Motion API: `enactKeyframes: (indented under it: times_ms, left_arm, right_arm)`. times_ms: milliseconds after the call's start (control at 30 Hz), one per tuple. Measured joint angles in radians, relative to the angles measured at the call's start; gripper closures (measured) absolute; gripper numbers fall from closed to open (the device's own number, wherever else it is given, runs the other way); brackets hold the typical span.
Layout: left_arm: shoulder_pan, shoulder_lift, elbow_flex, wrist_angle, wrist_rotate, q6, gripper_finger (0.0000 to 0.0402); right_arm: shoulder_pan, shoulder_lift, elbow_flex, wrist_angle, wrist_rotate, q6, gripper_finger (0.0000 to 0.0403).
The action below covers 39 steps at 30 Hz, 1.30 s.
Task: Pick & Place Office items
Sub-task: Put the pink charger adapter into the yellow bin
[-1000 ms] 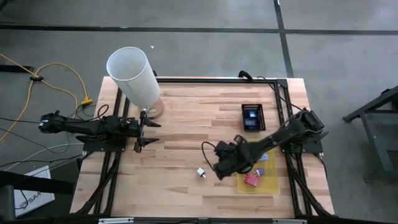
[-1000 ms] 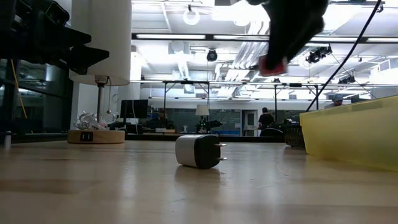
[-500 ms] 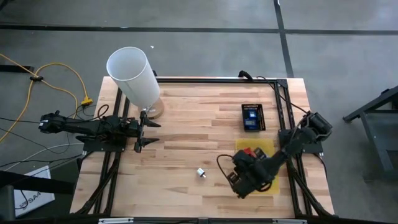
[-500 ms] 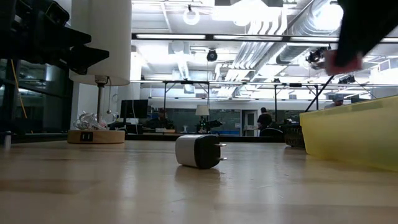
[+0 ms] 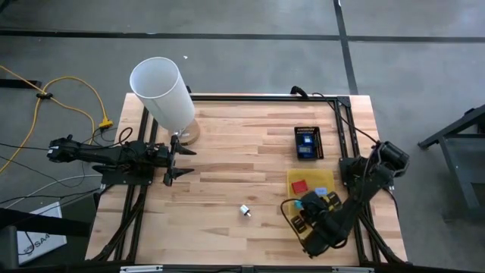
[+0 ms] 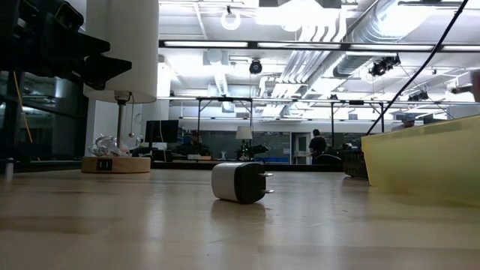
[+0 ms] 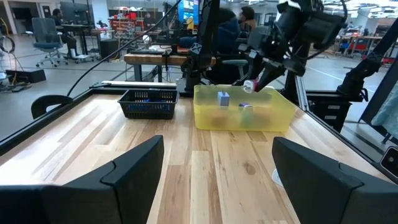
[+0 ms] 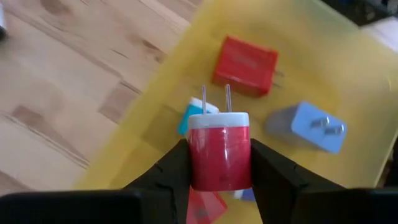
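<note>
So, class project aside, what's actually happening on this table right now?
The right tool is shut on a red plug adapter and hangs over the yellow tray, which already holds a red, a blue and a cyan adapter. One white adapter lies loose on the wooden table. The left tool waits open near the white cylinder.
</note>
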Motion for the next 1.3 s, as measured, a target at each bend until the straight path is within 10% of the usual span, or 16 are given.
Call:
enactKeyframes:
  times_ms: [1300]
  left_arm:
    - [0.000, 0.000, 0.000, 0.000, 0.000, 0.000, 0.0109]
  right_arm:
    - [0.012, 0.001, -0.285, 0.269, 0.009, 0.100, 0.0245]
